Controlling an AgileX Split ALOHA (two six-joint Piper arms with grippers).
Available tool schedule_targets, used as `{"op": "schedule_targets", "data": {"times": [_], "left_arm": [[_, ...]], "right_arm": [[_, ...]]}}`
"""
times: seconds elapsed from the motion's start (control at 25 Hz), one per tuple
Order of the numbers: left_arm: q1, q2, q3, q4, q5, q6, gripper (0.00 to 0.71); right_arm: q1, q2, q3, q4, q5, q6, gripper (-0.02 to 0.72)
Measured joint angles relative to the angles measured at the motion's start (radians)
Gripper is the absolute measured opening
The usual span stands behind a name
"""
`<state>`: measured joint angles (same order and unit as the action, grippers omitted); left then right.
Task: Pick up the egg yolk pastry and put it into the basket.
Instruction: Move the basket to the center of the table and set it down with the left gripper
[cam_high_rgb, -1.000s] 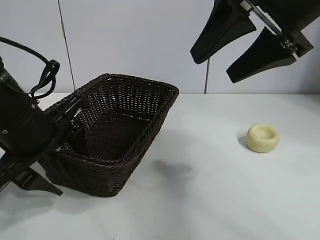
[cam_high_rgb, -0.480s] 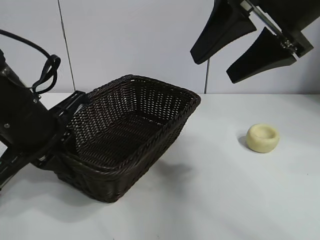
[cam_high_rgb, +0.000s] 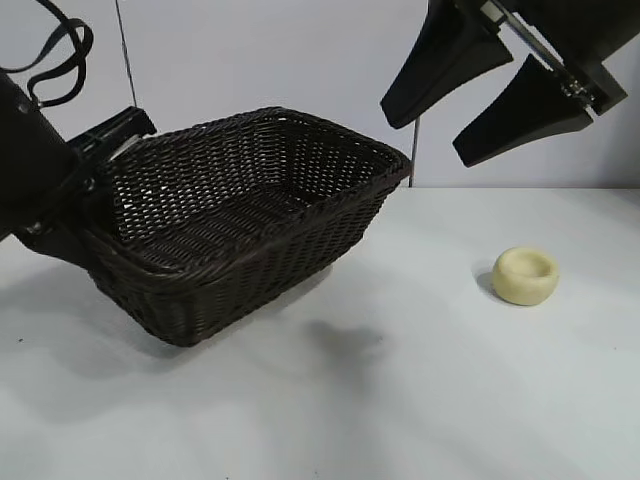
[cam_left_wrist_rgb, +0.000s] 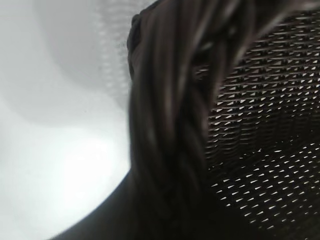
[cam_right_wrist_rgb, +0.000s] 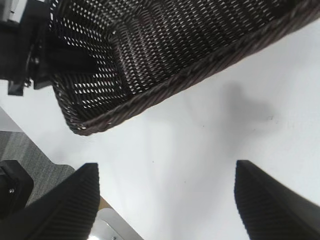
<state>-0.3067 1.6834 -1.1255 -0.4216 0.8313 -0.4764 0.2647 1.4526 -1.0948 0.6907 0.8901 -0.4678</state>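
The egg yolk pastry (cam_high_rgb: 525, 275), a small pale yellow puck with a dimple, lies on the white table at the right. It is out of sight in both wrist views. My left gripper (cam_high_rgb: 95, 178) is shut on the left end of the braided rim of the dark brown wicker basket (cam_high_rgb: 270, 275) and holds it lifted and tilted at the left. The rim runs down the middle of the left wrist view (cam_left_wrist_rgb: 170, 125). My right gripper (cam_high_rgb: 425, 135) hangs open and empty high above the table, up and left of the pastry. Its view shows the basket (cam_right_wrist_rgb: 200, 75) beyond its open fingers (cam_right_wrist_rgb: 166, 167).
The white table (cam_high_rgb: 400, 400) runs to a pale wall behind. In the right wrist view the table's edge and grey floor (cam_right_wrist_rgb: 25, 145) lie past the basket, beside the left arm's dark body (cam_right_wrist_rgb: 30, 55).
The left arm has risen and lifted the basket off the table, swinging its far end to the right and up. The right gripper and the pastry have not moved.
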Motion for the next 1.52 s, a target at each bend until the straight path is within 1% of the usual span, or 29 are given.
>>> {"op": "schedule_targets", "data": {"times": [0.24, 0.44, 0.52, 0.64, 0.76, 0.84, 0.96, 1.12, 1.36, 1.52], "left_arm": [[0.0, 0.095, -0.096, -0.056, 0.109, 0.2, 0.098], [0.0, 0.166, -0.203, -0.053, 0.194, 0.328, 0.098], [0.007, 0.194, -0.249, -0.042, 0.241, 0.373, 0.098], [0.037, 0.234, -0.313, -0.026, 0.304, 0.438, 0.098], [0.08, 0.268, -0.362, -0.017, 0.347, 0.509, 0.098], [0.093, 0.284, -0.388, -0.011, 0.359, 0.558, 0.098], [0.092, 0.31, -0.417, -0.011, 0.371, 0.611, 0.098], [0.09, 0.339, -0.427, -0.014, 0.371, 0.628, 0.098], [0.09, 0.381, -0.428, -0.013, 0.322, 0.632, 0.098], [0.09, 0.412, -0.428, -0.009, 0.311, 0.651, 0.098]], "right_arm": [[0.0, 0.0, 0.0, 0.0, 0.001, 0.0, 0.54], [0.0, 0.0, 0.0, 0.0, 0.009, 0.0, 0.54], [0.0, 0.0, 0.0, 0.0, 0.009, 0.0, 0.54], [0.0, 0.0, 0.0, 0.0, 0.009, 0.0, 0.54], [0.0, 0.0, 0.0, 0.0, 0.009, 0.0, 0.54], [0.0, 0.0, 0.0, 0.0, 0.009, 0.0, 0.54], [0.0, 0.0, 0.0, 0.0, 0.009, 0.0, 0.54], [0.0, 0.0, 0.0, 0.0, 0.009, 0.0, 0.54], [0.0, 0.0, 0.0, 0.0, 0.009, 0.0, 0.54], [0.0, 0.0, 0.0, 0.0, 0.009, 0.0, 0.54]]}}
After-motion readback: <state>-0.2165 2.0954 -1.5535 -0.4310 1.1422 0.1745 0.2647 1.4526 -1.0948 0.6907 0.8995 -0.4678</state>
